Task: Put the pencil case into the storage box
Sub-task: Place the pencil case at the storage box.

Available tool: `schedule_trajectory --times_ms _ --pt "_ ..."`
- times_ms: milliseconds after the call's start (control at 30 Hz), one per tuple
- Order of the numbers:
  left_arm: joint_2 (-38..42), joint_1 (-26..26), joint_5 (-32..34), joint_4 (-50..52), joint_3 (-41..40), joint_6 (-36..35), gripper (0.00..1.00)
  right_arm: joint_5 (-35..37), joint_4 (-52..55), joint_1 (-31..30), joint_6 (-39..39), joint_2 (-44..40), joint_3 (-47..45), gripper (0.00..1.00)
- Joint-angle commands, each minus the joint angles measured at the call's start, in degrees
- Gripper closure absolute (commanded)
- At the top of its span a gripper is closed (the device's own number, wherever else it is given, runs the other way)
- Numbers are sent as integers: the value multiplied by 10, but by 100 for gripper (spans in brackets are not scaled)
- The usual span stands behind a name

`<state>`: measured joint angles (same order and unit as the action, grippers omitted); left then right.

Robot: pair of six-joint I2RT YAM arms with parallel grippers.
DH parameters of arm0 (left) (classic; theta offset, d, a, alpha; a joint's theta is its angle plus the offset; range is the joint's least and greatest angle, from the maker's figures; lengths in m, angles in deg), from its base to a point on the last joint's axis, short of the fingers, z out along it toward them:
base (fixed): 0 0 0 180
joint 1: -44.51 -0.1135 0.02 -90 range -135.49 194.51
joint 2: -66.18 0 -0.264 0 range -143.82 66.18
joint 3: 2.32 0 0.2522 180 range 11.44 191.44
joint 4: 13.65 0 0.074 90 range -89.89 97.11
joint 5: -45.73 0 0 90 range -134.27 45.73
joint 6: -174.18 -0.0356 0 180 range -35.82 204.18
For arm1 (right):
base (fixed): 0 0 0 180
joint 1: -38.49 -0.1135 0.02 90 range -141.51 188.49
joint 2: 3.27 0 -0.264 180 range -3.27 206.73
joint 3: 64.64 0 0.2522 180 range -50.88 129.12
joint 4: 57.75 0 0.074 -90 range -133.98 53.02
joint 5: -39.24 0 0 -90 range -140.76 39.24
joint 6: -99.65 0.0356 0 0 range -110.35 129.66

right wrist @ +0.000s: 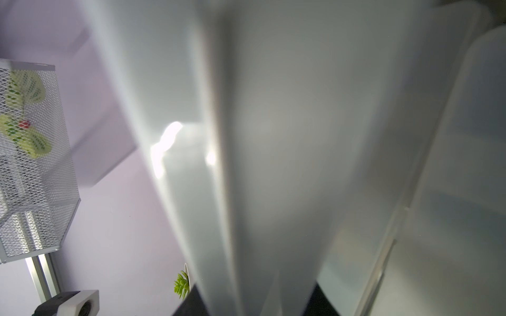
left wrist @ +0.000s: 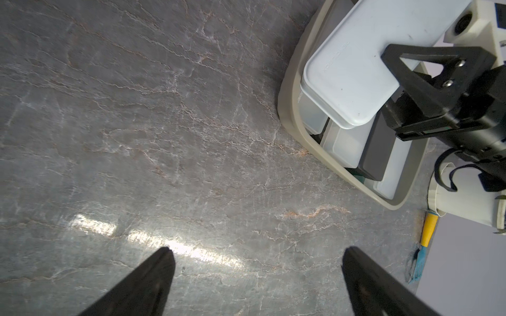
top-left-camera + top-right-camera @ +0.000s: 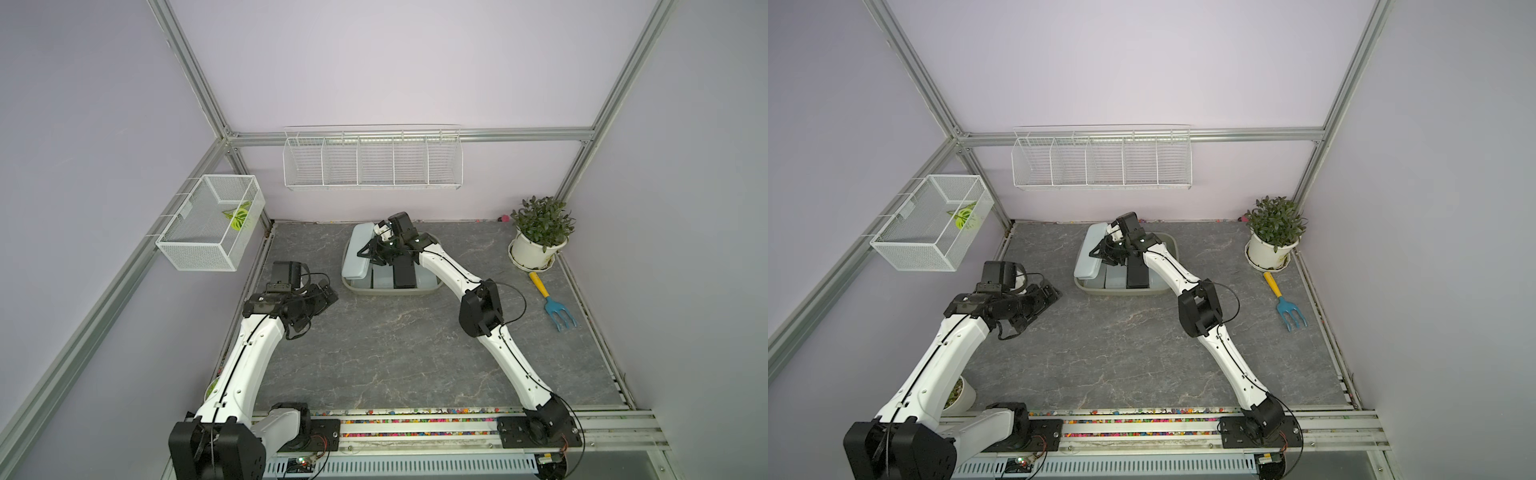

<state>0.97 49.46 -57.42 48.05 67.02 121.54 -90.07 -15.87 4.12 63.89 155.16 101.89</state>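
The left gripper (image 2: 258,251) hangs over the bare table (image 2: 164,136). Its fingers (image 2: 153,279) are spread wide and hold nothing, well apart from the storage box (image 3: 390,292). Further right, the right gripper (image 3: 374,254) has its fingers clamped on the pale pencil case (image 3: 356,253). The case sits tilted between them over the box's left side, above other cases (image 3: 404,272) lying inside.

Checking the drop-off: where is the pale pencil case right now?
In both top views the pale pencil case tilts over the left end of the storage box, clamped by the right gripper, above other cases inside.
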Motion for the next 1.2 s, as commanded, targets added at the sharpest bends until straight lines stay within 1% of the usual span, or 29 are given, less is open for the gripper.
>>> schedule_trajectory --times_ms 0,167,233,267,400,500,700,833,1000,1067,1167 --pt "-7 -8 -6 0 18 -15 0 -15 -15 6 1 13 11 78" --pt "-16 -13 -11 -2 22 -21 0 -16 1 10 -2 24 13 77" --pt "-20 -14 -14 -3 23 -24 0 -20 16 9 -4 33 16 73" --pt "-21 -14 -14 -4 23 -25 0 -20 24 8 -6 36 19 71" --pt "-28 -17 -18 -8 22 -27 0 -9 61 6 -22 39 24 49" --pt "-33 -18 -20 -11 23 -28 0 9 92 9 -40 27 24 38" --pt "-40 -19 -23 -15 25 -30 0 38 138 19 -74 -18 24 27" --pt "-44 -19 -25 -20 27 -30 0 63 181 20 -104 -55 21 24" --pt "-51 -19 -29 -23 30 -31 0 85 210 20 -126 -79 13 23" --pt "-51 -19 -28 -23 32 -33 0 92 209 20 -127 -83 12 25" --pt "-53 -19 -26 -22 34 -34 0 101 199 20 -111 -78 13 38"
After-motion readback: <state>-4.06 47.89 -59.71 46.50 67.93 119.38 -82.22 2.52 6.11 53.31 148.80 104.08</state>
